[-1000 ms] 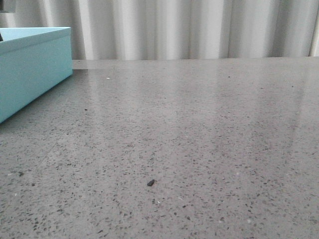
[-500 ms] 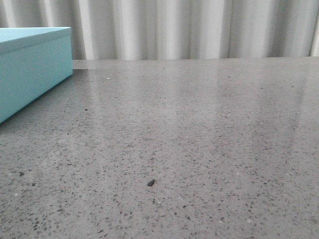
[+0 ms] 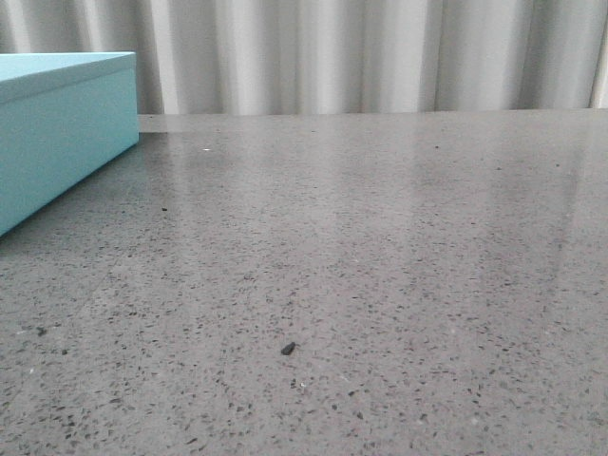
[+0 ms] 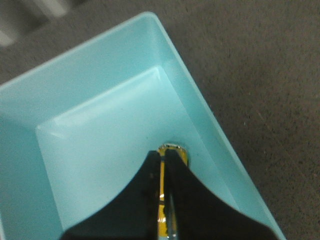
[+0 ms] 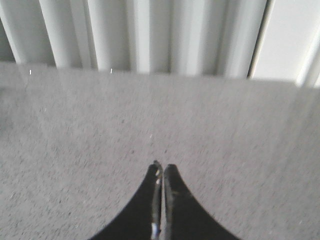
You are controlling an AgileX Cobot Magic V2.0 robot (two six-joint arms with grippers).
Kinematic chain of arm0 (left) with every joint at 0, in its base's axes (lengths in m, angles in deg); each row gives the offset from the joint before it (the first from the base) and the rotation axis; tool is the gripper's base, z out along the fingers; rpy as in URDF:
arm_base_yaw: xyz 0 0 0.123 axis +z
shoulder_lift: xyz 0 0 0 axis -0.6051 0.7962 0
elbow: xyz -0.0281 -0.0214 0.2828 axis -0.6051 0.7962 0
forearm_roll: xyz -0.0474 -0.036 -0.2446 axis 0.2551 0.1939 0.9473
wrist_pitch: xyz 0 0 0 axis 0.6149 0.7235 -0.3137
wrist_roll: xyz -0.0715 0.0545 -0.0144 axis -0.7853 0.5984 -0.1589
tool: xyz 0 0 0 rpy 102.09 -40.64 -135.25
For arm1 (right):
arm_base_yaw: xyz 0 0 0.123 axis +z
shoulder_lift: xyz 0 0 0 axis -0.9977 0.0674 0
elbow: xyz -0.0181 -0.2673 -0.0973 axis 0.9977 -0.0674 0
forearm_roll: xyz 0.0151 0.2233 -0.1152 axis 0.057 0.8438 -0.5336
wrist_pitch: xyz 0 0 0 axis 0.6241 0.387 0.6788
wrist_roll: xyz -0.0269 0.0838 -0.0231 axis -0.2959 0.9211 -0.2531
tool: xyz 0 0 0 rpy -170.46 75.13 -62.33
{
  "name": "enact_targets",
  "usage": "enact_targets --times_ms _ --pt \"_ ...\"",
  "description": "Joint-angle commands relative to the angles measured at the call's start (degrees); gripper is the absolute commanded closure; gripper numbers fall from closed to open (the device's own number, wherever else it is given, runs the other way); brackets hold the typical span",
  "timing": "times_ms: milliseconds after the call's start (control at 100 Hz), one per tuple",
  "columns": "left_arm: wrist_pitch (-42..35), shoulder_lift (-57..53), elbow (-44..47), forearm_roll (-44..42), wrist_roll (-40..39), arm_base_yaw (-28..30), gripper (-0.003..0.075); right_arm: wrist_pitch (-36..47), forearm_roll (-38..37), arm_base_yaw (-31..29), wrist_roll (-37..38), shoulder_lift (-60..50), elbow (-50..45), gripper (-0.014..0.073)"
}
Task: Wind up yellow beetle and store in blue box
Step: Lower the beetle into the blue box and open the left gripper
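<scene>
Yellow gloss shows between the closed jaws of your left end effector (image 4: pixel 166 156): it grips the yellow beetle (image 4: pixel 172 149) directly over the open blue box (image 4: pixel 100 75), near one inner wall, so release goes straight down. Your right end effector (image 5: pixel 161 169) hangs pinched closed, empty, over bare surface (image 3: pixel 380 247).
</scene>
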Motion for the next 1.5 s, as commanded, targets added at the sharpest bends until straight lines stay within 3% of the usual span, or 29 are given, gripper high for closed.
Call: enact_targets --times_ms 0,190,510,720,1100,1490 --pt "-5.6 -6.0 -0.7 1.9 -0.8 0.1 0.0741 8.3 -4.0 0.1 -0.7 -4.3 -1.2 0.0654" --pt "-14.2 -15.9 8.9 1.9 -0.8 0.1 0.0741 9.9 -8.7 0.1 -0.7 -11.3 -7.6 0.0654" --pt "-40.6 -37.5 38.2 4.3 -0.8 0.1 0.0741 11.7 -8.7 0.1 -0.6 -17.7 -16.5 0.0654" --pt "-50.2 -50.9 56.3 4.5 -0.8 0.1 0.0741 14.9 -8.7 0.1 0.3 -18.0 -20.2 0.0654" --pt "-58.9 -69.5 74.8 10.6 -0.8 0.1 0.0741 32.6 -8.6 0.1 0.4 -18.0 -28.1 0.0654" --pt "-59.1 -75.0 80.1 10.6 -0.8 0.1 0.0741 33.7 -8.4 0.0 0.4 -18.0 -32.8 0.0654"
